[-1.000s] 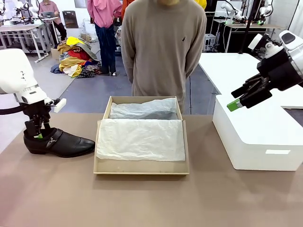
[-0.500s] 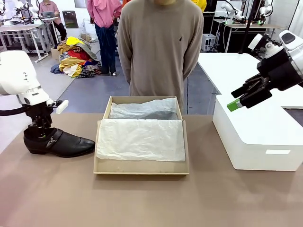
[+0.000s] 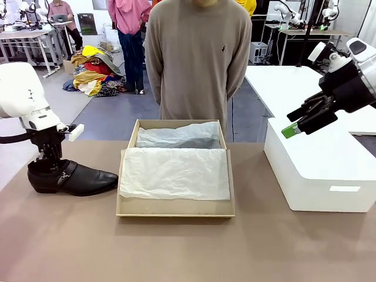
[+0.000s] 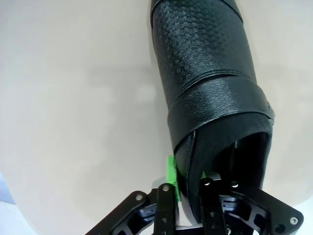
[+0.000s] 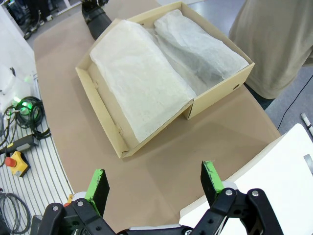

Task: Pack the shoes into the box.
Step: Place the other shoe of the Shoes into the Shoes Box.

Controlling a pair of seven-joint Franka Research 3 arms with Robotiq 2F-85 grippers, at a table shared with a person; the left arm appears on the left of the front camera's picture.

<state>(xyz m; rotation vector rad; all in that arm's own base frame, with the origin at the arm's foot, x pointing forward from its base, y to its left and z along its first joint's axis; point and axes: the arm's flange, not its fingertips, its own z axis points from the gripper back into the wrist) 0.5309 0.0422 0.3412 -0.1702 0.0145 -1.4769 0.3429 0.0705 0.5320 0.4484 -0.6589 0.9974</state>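
Your left arm drops almost upright at the left end of the counter (image 3: 176,252), wrist bent over the heel of a black shoe (image 3: 76,179). The left gripper (image 3: 50,165) pinches the shoe's heel wall: in the wrist view one green pad (image 4: 170,169) presses the outside of the collar while the other finger sits inside the opening. The shoe rests on the counter, its pointed toe aimed at the box (image 3: 176,210) and close beside the box's left wall (whether they touch cannot be told). From the front its leather looks smooth and glossy, with a metal buckle (image 3: 66,168) on a strap. Close up, the upper shows a fine embossed grid of tiny squares and a broad band across the instep. Your right arm is held high over a smooth white box (image 3: 323,170) at the right, angled down and toward the middle. The right gripper (image 3: 292,124) has its fingers spread wide and holds nothing. The box is shallow tan cardboard, its matte walls thin and square-cornered. White tissue paper (image 3: 176,170) lies flat over its near half and rises in a rumpled, greyish mound in the far half. A person (image 3: 200,59) in a beige sweater stands at the far edge, arms tucked behind the back.
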